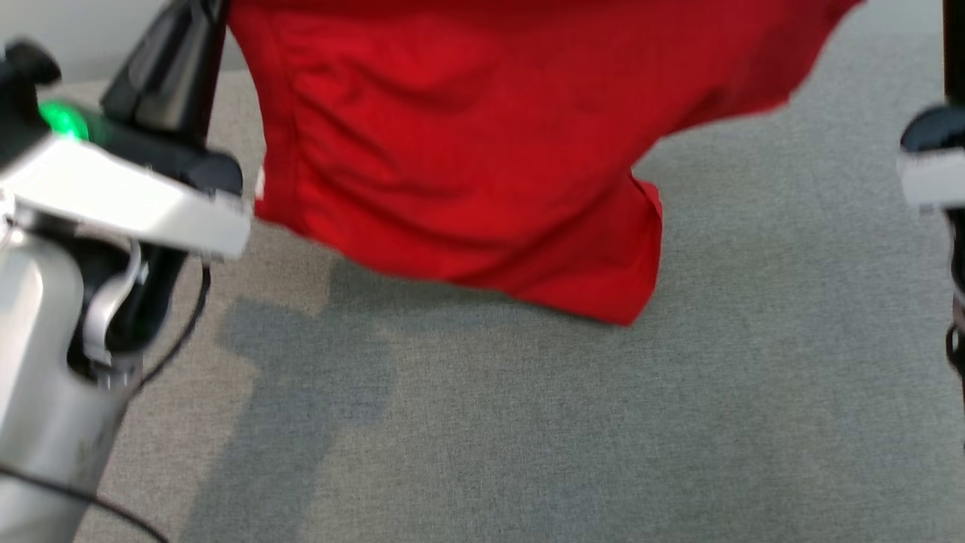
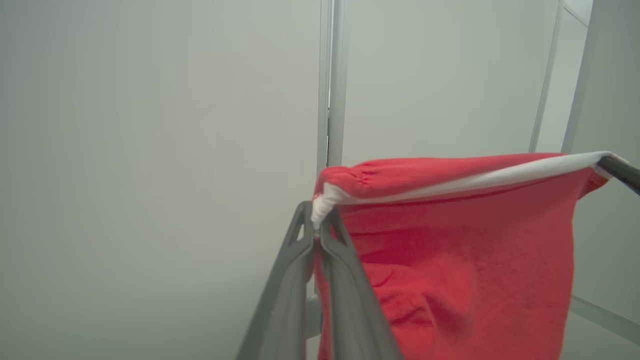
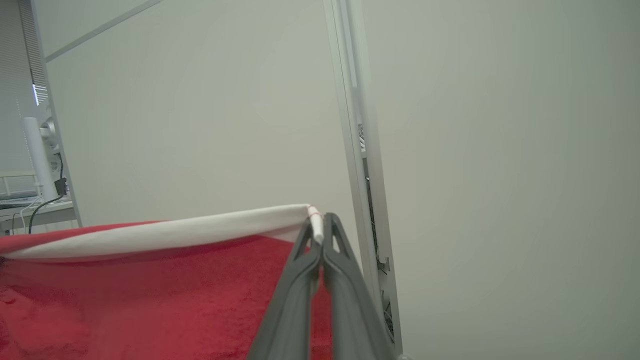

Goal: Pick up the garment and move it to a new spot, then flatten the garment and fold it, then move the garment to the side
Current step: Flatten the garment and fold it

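A red garment (image 1: pixel 467 151) with a white trimmed edge hangs in the air above the grey table (image 1: pixel 678 415), spread between my two grippers. Its lower hem droops toward the surface; whether it touches is unclear. In the left wrist view my left gripper (image 2: pixel 316 220) is shut on one corner of the white edge, the red garment (image 2: pixel 450 260) falling away to the right. In the right wrist view my right gripper (image 3: pixel 317 227) is shut on the opposite corner, with the red garment (image 3: pixel 150 290) stretching left. The white edge (image 3: pixel 165 232) runs taut between both grips.
My left arm's pale forearm (image 1: pixel 68 302) with a green light and a black cable stands at the left of the head view. Part of my right arm (image 1: pixel 935 166) shows at the right edge. Pale walls and a grey metal post (image 2: pixel 334 80) rise behind the garment.
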